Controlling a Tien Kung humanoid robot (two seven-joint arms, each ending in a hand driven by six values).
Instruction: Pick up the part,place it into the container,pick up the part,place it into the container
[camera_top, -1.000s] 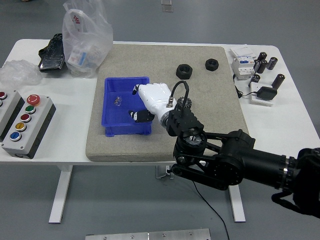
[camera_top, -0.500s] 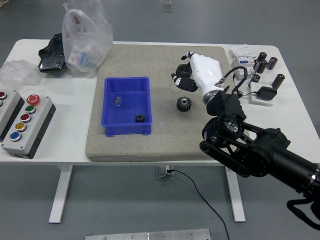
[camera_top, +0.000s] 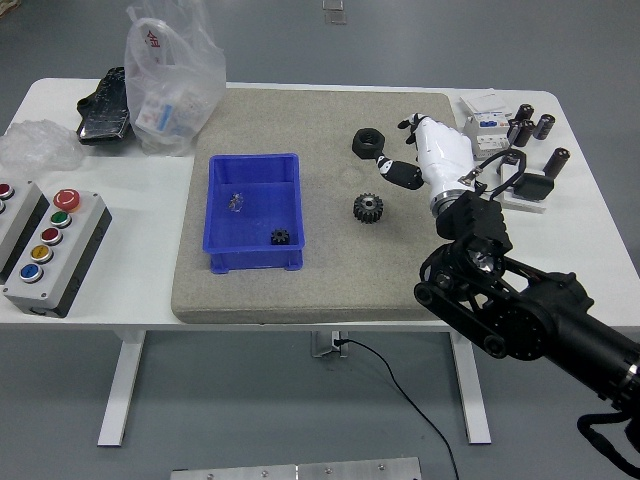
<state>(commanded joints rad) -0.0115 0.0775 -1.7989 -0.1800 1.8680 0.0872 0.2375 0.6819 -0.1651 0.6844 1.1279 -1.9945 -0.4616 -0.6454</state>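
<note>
A blue bin (camera_top: 222, 240) stands on the left of the grey mat (camera_top: 330, 280). Inside it lie a small black gear (camera_top: 281, 238) and a tiny clear part (camera_top: 236, 202). A larger black gear (camera_top: 368, 208) rests on the mat right of the bin. A black nut (camera_top: 366, 141) sits further back. My right hand (camera_top: 398, 166), white with dark fingertips, hovers just right of the nut and behind the larger gear, fingers relaxed and holding nothing. A second nut seen earlier is hidden behind the hand. The left arm is out of the picture.
A plastic bag (camera_top: 168, 75) and a black object (camera_top: 105, 105) stand at the back left, and a button box (camera_top: 52, 250) at the left edge. At the right are a white device (camera_top: 484, 125), several black cylinders (camera_top: 530, 128) and a small black pad (camera_top: 532, 187).
My right hand left the bin, where the small black gear now lies, and swung right and back across the mat to beside the black nut.
</note>
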